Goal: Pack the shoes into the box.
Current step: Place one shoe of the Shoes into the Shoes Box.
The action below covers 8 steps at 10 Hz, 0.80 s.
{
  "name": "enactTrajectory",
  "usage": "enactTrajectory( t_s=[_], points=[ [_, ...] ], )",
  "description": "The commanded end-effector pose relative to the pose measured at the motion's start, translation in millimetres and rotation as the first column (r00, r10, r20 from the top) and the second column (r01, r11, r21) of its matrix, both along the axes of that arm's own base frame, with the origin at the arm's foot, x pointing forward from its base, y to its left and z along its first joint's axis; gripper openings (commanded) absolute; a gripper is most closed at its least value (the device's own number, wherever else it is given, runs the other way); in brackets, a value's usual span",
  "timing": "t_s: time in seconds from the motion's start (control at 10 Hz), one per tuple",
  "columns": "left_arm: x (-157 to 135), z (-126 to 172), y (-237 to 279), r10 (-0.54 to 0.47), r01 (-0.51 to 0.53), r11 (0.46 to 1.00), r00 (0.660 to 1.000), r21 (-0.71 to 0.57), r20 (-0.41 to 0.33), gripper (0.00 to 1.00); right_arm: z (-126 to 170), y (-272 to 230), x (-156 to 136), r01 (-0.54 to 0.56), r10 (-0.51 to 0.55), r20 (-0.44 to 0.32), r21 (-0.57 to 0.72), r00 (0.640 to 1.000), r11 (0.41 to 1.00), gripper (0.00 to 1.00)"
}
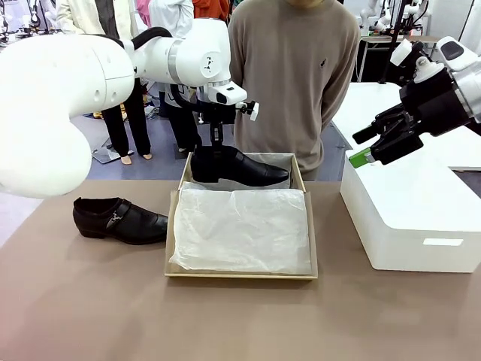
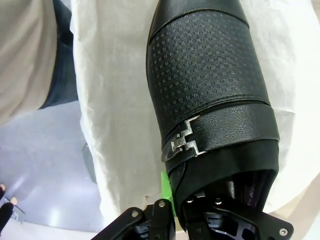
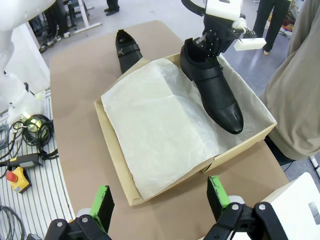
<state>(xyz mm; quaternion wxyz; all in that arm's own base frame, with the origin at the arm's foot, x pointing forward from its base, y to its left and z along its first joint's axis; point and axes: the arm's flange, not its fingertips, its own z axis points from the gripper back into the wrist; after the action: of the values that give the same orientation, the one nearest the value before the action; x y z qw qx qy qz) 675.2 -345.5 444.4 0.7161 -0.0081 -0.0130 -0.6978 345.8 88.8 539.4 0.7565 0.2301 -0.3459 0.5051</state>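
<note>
Right gripper (image 1: 362,147), jaws spread wide and empty, hovering above the white block (image 1: 406,218) at the table's (image 1: 75,301) right side. Its own wrist view looks down between its green pads (image 3: 102,200) onto the box (image 1: 240,276).

Left gripper (image 1: 216,147), farther back, is closed narrowly on the heel opening of the held shoe (image 1: 240,167). This shoe hangs at the box's far side, toe pointing to the robot's right, over the white tissue paper (image 1: 240,226).

Counts: two shoes, one box, one white block. The loose shoe (image 1: 120,219) lies on the table just left of the box, outside it.

The left wrist view shows the held shoe's embossed upper and its metal buckle (image 2: 184,141) close up, with one green pad against the collar. The right wrist view shows the box from above, the held shoe's toe above the paper. The front view shows the person (image 1: 293,68) standing behind the box.
</note>
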Motion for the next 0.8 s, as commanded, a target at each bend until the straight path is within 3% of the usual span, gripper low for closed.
enactTrajectory(
  t_s=[0.0, 0.4, 0.7],
  points=[
    [11.2, 2.5, -2.2, -0.006, 0.006, 1.0, 1.0, 0.012, -0.002, 0.0, -0.8, 0.2, 4.2, -0.026, 0.025, 0.025, 0.023, 0.999, 0.999, 1.0],
    [12.2, -21.0, -1.9, -0.004, 0.005, 1.0, 1.0, 0.03, -0.025, 0.0, -0.8, 0.2, 4.2, -0.026, 0.025, 0.025, 0.023, 0.999, 0.999, 1.0],
    [12.3, -21.4, -1.5, 0.0, 0.0, 1.0, 1.0, 0.027, -0.024, 0.0, -0.8, 0.2, 4.2, -0.026, 0.025, 0.025, 0.023, 0.999, 0.999, 1.0]
  ],
)
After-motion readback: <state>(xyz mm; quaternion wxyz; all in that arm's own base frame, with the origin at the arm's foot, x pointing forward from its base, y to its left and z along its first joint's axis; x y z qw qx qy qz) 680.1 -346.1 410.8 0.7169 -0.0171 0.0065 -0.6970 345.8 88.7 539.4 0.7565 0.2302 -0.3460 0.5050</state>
